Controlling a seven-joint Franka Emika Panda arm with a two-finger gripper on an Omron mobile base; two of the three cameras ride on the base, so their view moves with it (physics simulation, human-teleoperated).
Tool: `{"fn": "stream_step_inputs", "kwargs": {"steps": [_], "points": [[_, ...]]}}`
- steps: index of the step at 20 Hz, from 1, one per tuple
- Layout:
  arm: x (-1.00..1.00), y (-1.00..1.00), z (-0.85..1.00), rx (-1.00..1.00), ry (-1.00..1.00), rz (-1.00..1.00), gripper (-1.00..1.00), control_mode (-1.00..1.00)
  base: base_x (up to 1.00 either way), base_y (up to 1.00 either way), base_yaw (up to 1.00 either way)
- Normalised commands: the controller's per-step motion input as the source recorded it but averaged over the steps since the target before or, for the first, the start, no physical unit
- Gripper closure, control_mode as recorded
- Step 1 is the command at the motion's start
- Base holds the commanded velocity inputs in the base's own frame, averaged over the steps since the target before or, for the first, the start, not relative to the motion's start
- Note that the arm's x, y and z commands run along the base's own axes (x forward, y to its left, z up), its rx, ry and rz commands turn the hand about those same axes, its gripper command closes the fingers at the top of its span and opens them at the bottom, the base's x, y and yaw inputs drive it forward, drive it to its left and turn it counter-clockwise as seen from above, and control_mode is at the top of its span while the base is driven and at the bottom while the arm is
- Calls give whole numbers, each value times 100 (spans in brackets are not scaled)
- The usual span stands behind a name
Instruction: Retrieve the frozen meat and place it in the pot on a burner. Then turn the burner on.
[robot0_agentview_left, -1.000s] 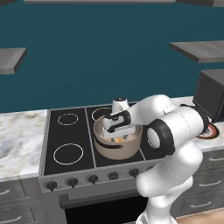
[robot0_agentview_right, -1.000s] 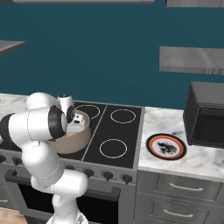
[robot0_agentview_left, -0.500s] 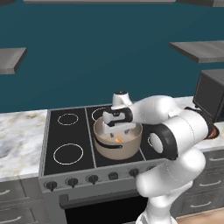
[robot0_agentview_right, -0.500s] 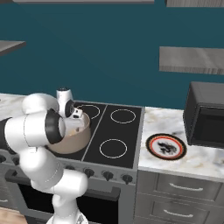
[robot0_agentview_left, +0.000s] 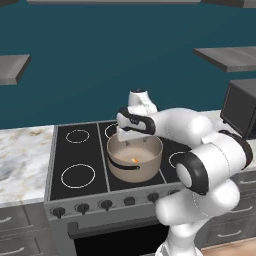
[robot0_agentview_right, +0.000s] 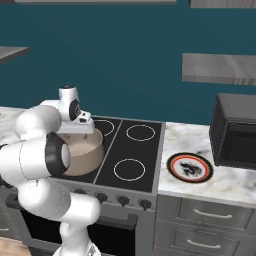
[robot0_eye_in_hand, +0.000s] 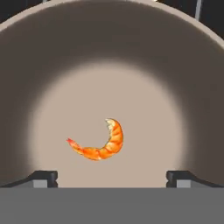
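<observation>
I am looking straight down along the two-finger gripper (robot0_eye_in_hand: 111, 179), and its jaws are standing wide apart with nothing between them. The frozen meat, a small curled orange-yellow piece with a paler end (robot0_eye_in_hand: 100, 142), is lying loose on the floor of the large round beige-tan pot (robot0_eye_in_hand: 52, 52), below the fingertips and apart from them, so I am judging the placing step done.

From the left base view, the pot (robot0_agentview_left: 150, 165) is sitting on a front burner of the black stovetop (robot0_agentview_left: 65, 155), with the gripper (robot0_agentview_left: 134, 134) hanging just above its far rim. What the coming move turns on is this: the row of dark round knobs (robot0_agentview_left: 82, 207) is running along the stove's front edge, below the pot and on the robot's side of it. So I am expecting to lift clear of the rim, then draw the hand back toward the base and downward. Which knob governs this burner I cannot tell from here.
</observation>
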Motion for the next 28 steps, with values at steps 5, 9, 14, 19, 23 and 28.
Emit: {"fn": "stream_step_inputs", "kwargs": {"steps": [5,9,14,19,23,28], "points": [[-57,15,52,-1,-9,0,-100,-100,0,0,0],[-78,32,38,-2,-20,0,-100,-100,0,0,0],[-80,30,28,-3,-32,-6,-100,-100,0,0,0],[-83,1,-3,5,-20,-20,-100,-100,0,0,0],[-64,4,0,15,-11,-23,-100,-100,0,0,0],[-73,20,22,8,-30,-14,-100,-100,0,0,0]]}}
